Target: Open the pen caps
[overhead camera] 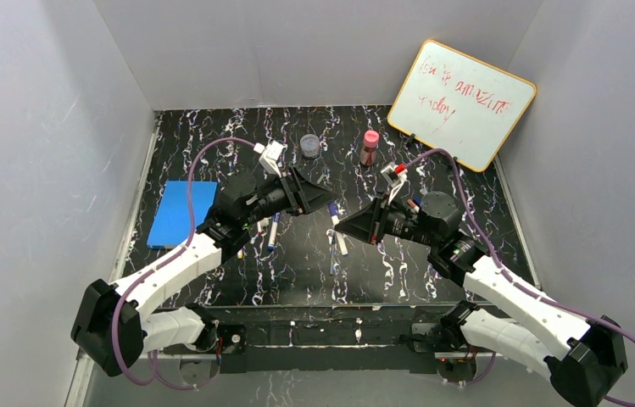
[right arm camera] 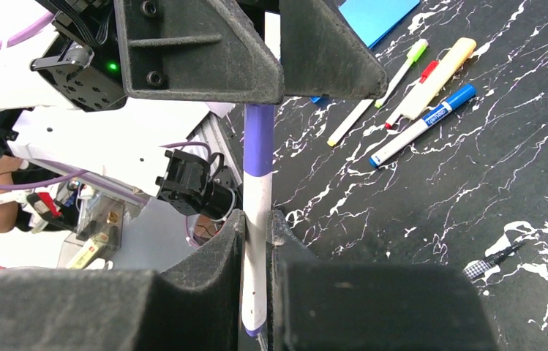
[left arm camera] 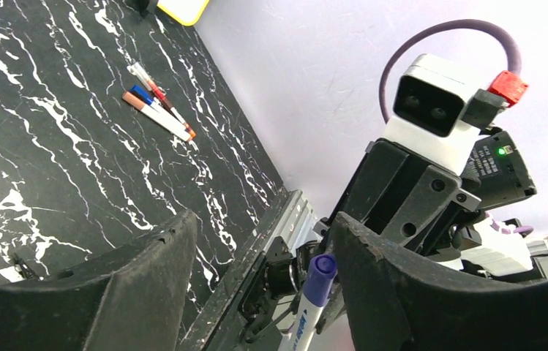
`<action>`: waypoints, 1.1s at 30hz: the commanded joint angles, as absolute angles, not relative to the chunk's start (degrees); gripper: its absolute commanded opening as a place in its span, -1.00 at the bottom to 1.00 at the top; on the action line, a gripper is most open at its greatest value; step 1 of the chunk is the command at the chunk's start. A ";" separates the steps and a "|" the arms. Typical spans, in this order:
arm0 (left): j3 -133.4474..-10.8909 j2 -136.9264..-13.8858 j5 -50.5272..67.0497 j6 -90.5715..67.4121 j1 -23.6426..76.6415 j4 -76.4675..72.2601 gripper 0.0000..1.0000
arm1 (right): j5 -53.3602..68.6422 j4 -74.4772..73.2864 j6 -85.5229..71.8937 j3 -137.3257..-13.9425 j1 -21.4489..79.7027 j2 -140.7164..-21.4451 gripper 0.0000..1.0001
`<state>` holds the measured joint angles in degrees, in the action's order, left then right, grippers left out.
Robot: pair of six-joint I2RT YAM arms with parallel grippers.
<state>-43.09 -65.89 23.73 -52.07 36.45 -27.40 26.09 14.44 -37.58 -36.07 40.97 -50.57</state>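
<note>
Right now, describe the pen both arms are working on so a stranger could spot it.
On the black white-veined table, look at the centre, where the right gripper clamps a white-barrelled marker. It alone is off the surface, purple cap between the left gripper's open fingers; the other pens lie flat.

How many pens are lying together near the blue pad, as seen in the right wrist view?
5: nearest the blue pad a green-capped marker and a white pen with a yellow end, then a red-capped pen, a yellow highlighter, and a blue-capped marker farthest. Others may be hidden.
</note>
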 commanded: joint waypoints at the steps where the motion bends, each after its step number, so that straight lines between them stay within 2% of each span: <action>1: -44.41 -65.10 26.32 -52.99 37.44 -29.67 0.27 | 25.38 19.68 -39.15 -35.41 41.22 -48.81 -0.97; 9: -44.65 -64.43 27.86 -53.48 38.29 -30.98 0.35 | 23.78 21.70 -41.51 -34.06 41.30 -48.70 -0.97; 12: -44.65 -64.42 27.97 -53.52 38.52 -31.30 0.23 | 24.11 22.03 -41.64 -34.55 41.31 -49.17 -0.97; 17: -44.74 -64.42 28.67 -53.55 38.81 -31.90 -0.14 | 24.01 22.66 -41.90 -34.50 41.42 -49.39 -0.97; 25: -44.46 -64.58 29.18 -53.53 39.82 -32.62 -0.26 | 23.72 22.85 -42.27 -34.35 41.46 -49.05 -0.97; 27: -44.76 -64.76 29.45 -53.46 40.10 -32.69 -0.40 | 23.77 22.85 -42.28 -34.31 41.44 -48.96 -0.97; 32: -45.09 -64.35 29.40 -52.93 40.19 -32.70 -0.94 | 24.77 22.13 -42.24 -34.33 41.41 -48.66 -0.97; 33: -45.09 -64.07 29.17 -52.75 40.19 -32.70 -1.00 | 25.29 21.57 -42.46 -34.48 41.44 -48.54 -0.97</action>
